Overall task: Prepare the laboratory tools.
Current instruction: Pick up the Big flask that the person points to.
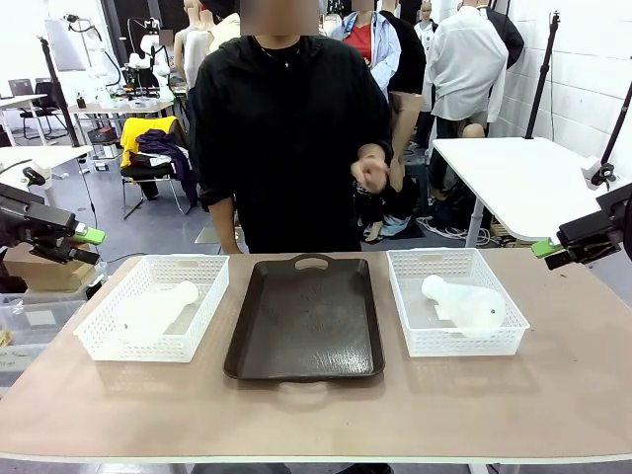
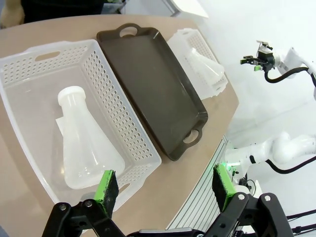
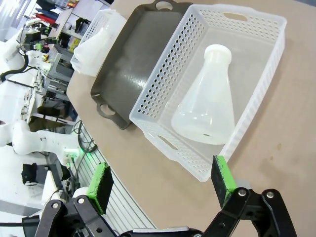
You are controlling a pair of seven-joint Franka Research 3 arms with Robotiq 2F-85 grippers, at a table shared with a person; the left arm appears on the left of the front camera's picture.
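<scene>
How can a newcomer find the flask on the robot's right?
Start at the dark tray in the middle. The white basket on the robot's right of it holds this flask, lying down. Its twin lies in the left basket.

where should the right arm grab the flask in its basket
The flask lies on its side in the basket; take its narrow neck from straight above. The cone looks too wide for the jaws, and the basket walls block a side approach.
</scene>
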